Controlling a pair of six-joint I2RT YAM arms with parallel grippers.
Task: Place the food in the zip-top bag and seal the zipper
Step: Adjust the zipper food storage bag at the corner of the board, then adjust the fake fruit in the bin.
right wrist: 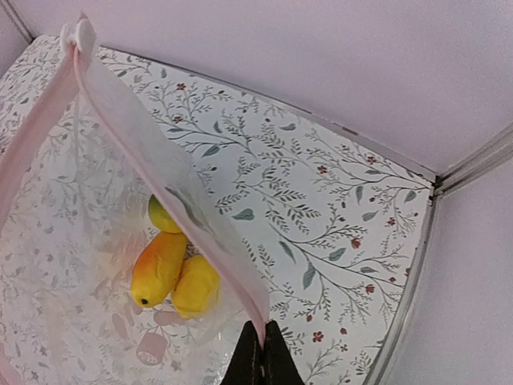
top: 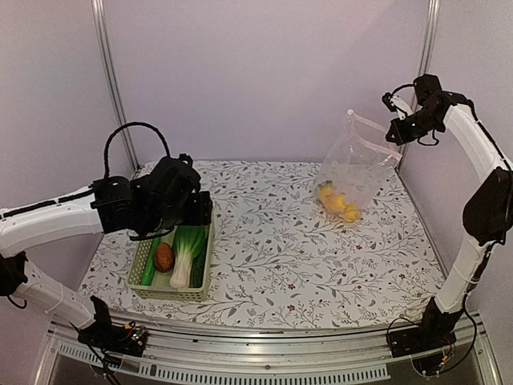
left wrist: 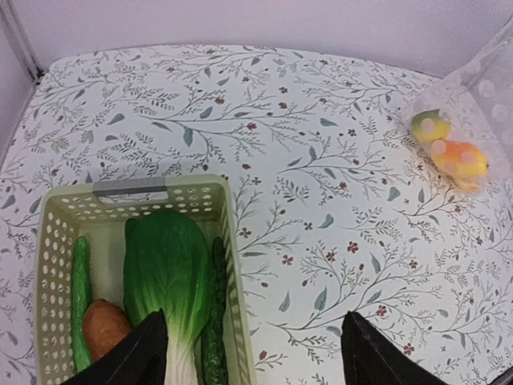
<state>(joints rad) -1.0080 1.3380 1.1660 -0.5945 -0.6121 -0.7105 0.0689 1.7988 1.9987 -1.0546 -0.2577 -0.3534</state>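
**Top external view: bag held open, sealing the zipper comes next**

On the table, the right gripper is clamped on the bag at its zipper, mouth held up, with yellow fruits inside. The left gripper hovers over the basket, fingers apart. It should go to the bag's zipper and close on it to seal it.

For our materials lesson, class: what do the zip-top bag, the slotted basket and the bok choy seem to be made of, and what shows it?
The zip-top bag: thin clear plastic film, glossy; the fruit shows through and it crinkles. The basket: stiff pale green plastic, matt; moulded rows of holes. The bok choy: probably moulded plastic or rubber, smooth, slightly shiny; which is unclear.
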